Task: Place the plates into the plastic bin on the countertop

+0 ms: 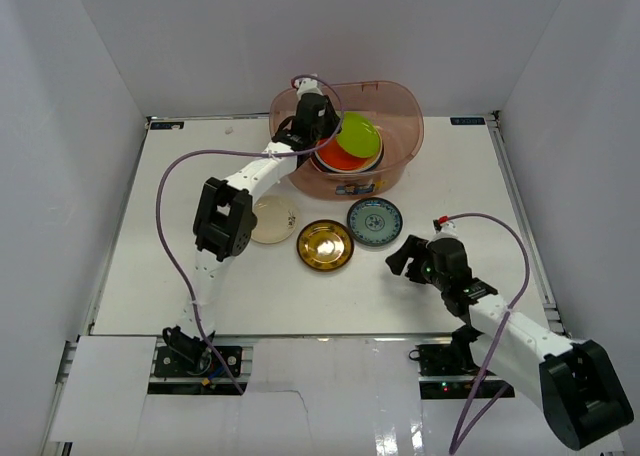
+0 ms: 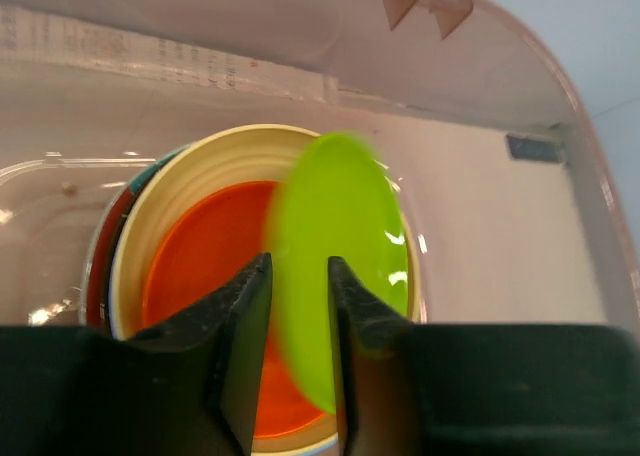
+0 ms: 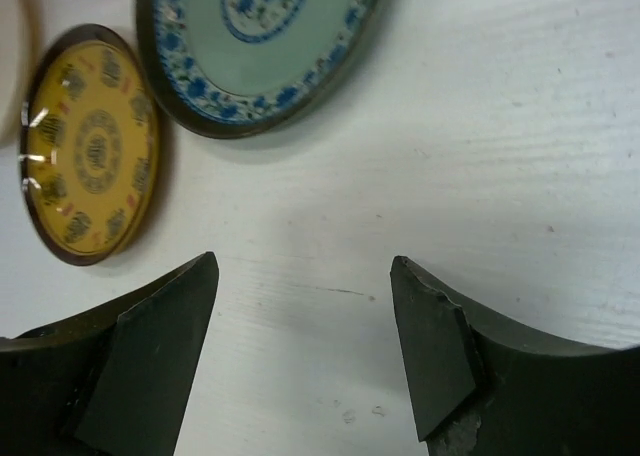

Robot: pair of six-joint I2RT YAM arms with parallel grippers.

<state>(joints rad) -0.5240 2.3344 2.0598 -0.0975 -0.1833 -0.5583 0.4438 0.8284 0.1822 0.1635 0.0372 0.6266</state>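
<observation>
Tabletop (image 1: 450,166), white with white walls around it, seen from above with two robot arms bolted at its near edge. A pinkish see-through bin (image 1: 408,141) sits at the far middle.

The left arm reaches into the bin. Its wrist camera shows a green plate (image 2: 340,256), tilted and blurred, over a stack of plates on the bin floor. An orange plate (image 2: 205,266) tops the stack, nested in a cream plate (image 2: 165,206). Below these only slivers of red and teal edge show at the left, too little to count. The left fingers (image 2: 245,316) stand a little apart, and the green plate's lower part shows through the narrow gap. Whether they grip it or merely frame it cannot be told.

Three plates lie on the tabletop in front of the bin, close together but apart: a tan plate (image 1: 272,221) on the left, its left edge partly hidden by the left arm, a gold plate (image 1: 324,245) in the middle, and a blue plate (image 1: 375,221) on the right.

The right fingers (image 3: 160,336) are spread wide and hold nothing, just right of the gold and blue plates, with bare tabletop between them. In that wrist view the blue plate is cut off at the top edge.
</observation>
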